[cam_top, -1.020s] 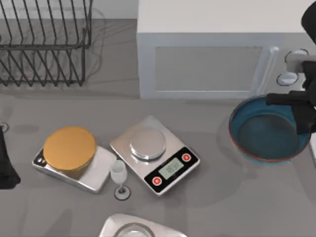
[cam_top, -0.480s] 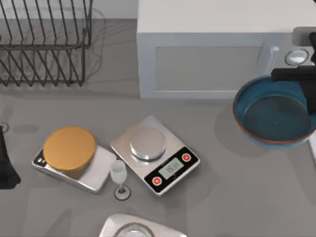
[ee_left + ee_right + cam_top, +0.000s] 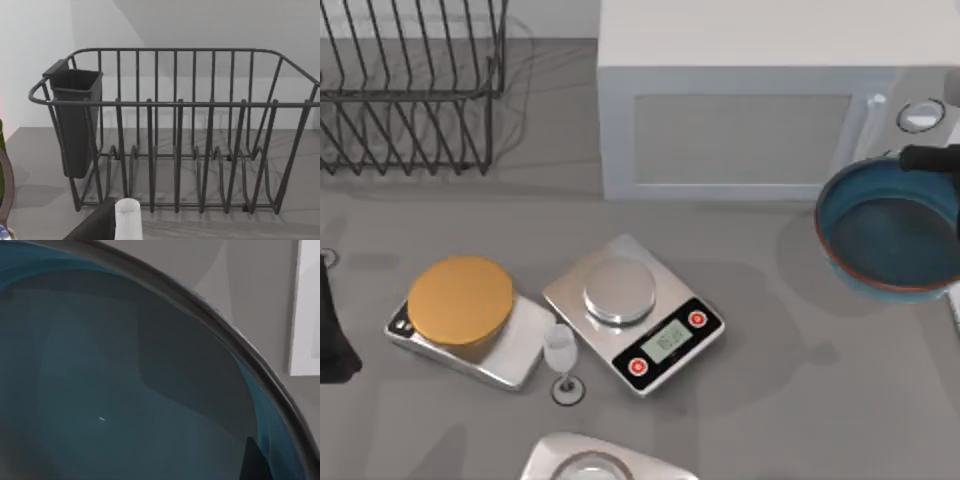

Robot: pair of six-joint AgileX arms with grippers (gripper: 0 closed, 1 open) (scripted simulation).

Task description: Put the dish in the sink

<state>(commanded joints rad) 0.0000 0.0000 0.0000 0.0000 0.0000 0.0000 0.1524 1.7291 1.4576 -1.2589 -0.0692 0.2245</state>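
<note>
Dish rack (image 3: 410, 85) top left; two scales (image 3: 632, 312) centre; wine glass (image 3: 561, 358).

The right gripper (image 3: 932, 158) sits at the table's far right edge, closed on the blue bowl's rim. The left arm (image 3: 332, 330) is parked at the left edge.

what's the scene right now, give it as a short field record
dish: blue bowl, lifted at the table's right edge
right gripper: at the bowl's far rim, holding it
left arm: parked at the table's left edge
scales: one with orange disc, one with silver platter
glass: upright between the scales
rack: wire dish rack, far left
</note>
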